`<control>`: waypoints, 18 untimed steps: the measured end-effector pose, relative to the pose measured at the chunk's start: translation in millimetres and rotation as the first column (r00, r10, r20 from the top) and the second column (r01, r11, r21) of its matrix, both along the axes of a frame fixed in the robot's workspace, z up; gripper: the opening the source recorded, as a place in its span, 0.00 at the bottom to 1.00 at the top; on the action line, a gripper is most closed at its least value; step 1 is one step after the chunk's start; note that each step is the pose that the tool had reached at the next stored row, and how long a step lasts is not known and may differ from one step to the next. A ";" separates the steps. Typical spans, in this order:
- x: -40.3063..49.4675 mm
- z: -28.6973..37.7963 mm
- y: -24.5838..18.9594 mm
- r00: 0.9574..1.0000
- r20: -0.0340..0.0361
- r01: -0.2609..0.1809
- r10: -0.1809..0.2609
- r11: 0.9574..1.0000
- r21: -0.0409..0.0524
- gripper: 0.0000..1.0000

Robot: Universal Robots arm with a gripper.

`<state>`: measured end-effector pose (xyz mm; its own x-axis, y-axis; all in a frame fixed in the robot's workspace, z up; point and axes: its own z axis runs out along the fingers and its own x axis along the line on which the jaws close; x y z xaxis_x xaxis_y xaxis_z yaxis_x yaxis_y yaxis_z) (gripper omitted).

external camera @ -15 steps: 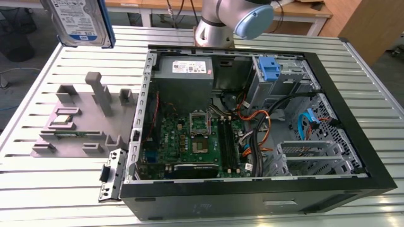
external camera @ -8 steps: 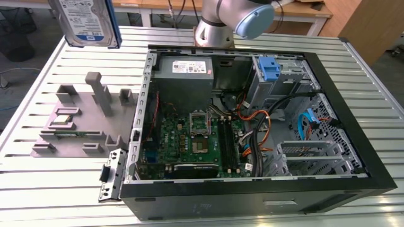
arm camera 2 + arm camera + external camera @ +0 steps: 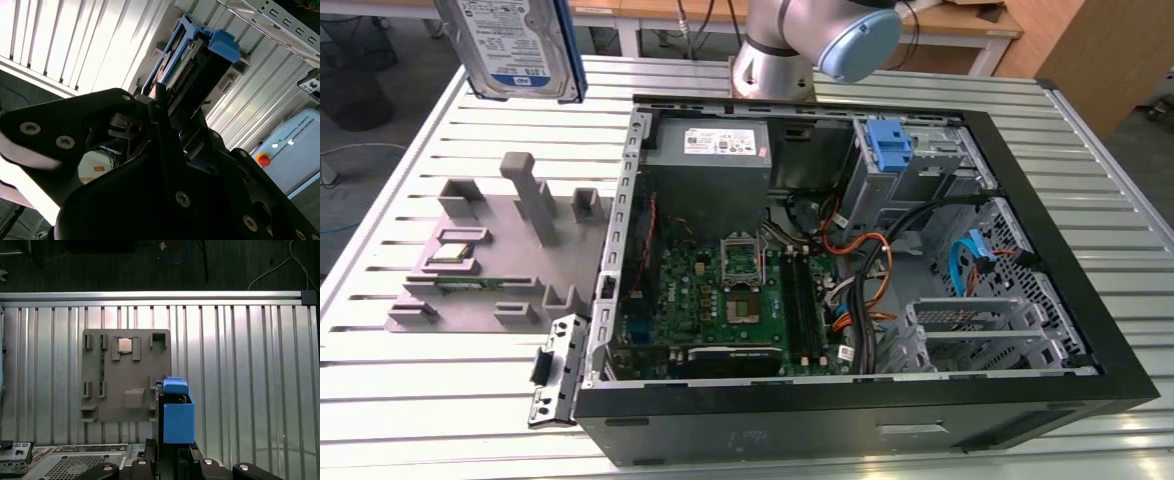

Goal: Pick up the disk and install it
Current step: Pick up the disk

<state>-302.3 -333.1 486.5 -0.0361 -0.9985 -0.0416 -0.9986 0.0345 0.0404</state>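
The disk (image 3: 514, 45), a silver hard drive with a blue-and-white label and blue side rails, hangs in the air above the table's far corner at the exterior view's left, well clear of the grey fixture plate (image 3: 480, 265). My gripper (image 3: 172, 452) is shut on the disk (image 3: 177, 415), which stands edge-on between the fingers, over the slatted table just beside the fixture plate (image 3: 127, 375). In the second wrist view the dark fingers (image 3: 159, 100) clamp the disk (image 3: 197, 52) near its lower end.
The open computer case (image 3: 1067, 300) lies on its side on the slatted metal table (image 3: 400, 380). Inside are the motherboard (image 3: 734, 300), a grey power-supply box (image 3: 710, 142) and a drive bay with a blue latch (image 3: 891, 145). A small processor chip (image 3: 454, 250) rests on the fixture plate. The arm's base (image 3: 774, 55) stands behind the case.
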 end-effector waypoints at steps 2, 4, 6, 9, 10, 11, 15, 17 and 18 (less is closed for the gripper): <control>0.1 0.4 0.0 1.000 0.000 0.000 0.000 1.000 0.000 0.35; 0.1 2.2 0.0 1.000 0.000 0.000 0.000 1.000 0.000 0.35; 0.1 4.4 0.0 1.000 -0.001 0.000 0.000 1.000 0.000 0.35; 0.6 4.5 0.0 1.000 0.000 0.000 0.000 1.000 0.000 0.35; 1.5 4.5 -0.1 1.000 -0.001 0.000 0.000 1.000 0.000 0.35; 2.8 4.5 0.0 1.000 -0.001 0.000 0.000 1.000 0.000 0.35; 12.1 4.3 0.0 1.000 0.000 0.000 0.000 1.000 0.000 0.35; 16.9 4.3 0.0 1.000 -0.001 0.000 0.000 1.000 0.000 0.35; 19.3 4.2 0.0 1.000 0.000 0.000 0.000 1.000 0.000 0.35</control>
